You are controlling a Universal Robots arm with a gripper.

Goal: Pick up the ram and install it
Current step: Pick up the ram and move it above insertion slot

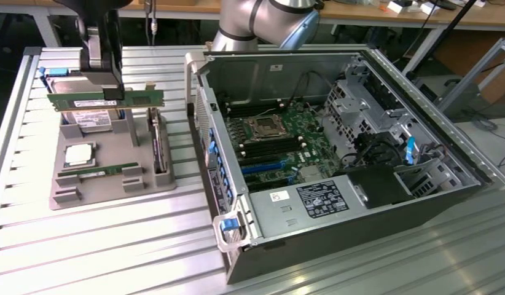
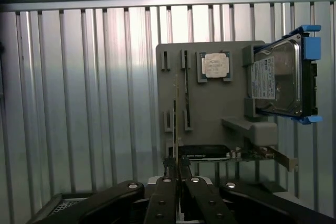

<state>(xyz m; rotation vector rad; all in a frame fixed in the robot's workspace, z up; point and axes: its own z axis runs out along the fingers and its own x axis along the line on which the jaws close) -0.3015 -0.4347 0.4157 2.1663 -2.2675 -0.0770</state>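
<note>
The ram (image 1: 105, 100), a long green stick with a white label, hangs level in the air above the grey parts holder (image 1: 113, 184) at the exterior view's left. My gripper (image 1: 113, 93) is shut on its upper edge from above. In the wrist view the ram (image 2: 176, 124) shows edge-on as a thin line running out from between the black fingers (image 2: 167, 184), and the gripper (image 2: 178, 170) is closed on it. The open computer case (image 1: 449, 153) lies to the exterior view's right, with its motherboard (image 1: 277, 144) exposed.
In the holder (image 2: 210, 108) lie another green stick (image 1: 97, 171), a square silver processor chip (image 1: 78, 153) (image 2: 216, 66), a hard drive (image 1: 93, 121) (image 2: 278, 77) with blue rails, and an upright card (image 1: 158, 144). The slatted metal table (image 1: 113, 246) reaches around both.
</note>
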